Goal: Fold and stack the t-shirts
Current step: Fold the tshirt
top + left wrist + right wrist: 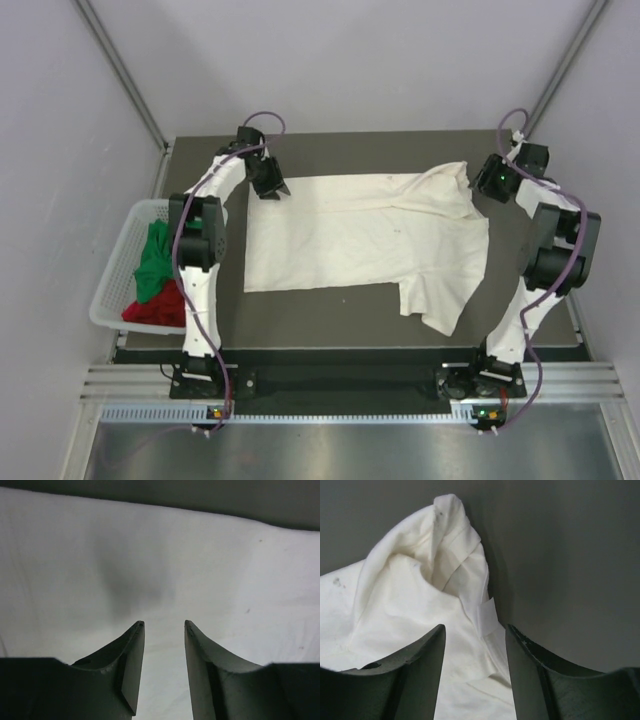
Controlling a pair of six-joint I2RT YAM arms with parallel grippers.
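The cream-white t-shirt [365, 240] lies spread on the desk [330, 330], the left jaws and the right jaws stand apart and empty over its far edge, and its bunched corner [440, 540] by the right jaws could make a crooked fold if left unflattened.

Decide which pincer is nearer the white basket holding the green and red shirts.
Left. The left pincer sits beyond and right of the basket, at the cream shirt's far-left corner; the right pincer is across the table, at its far-right corner.
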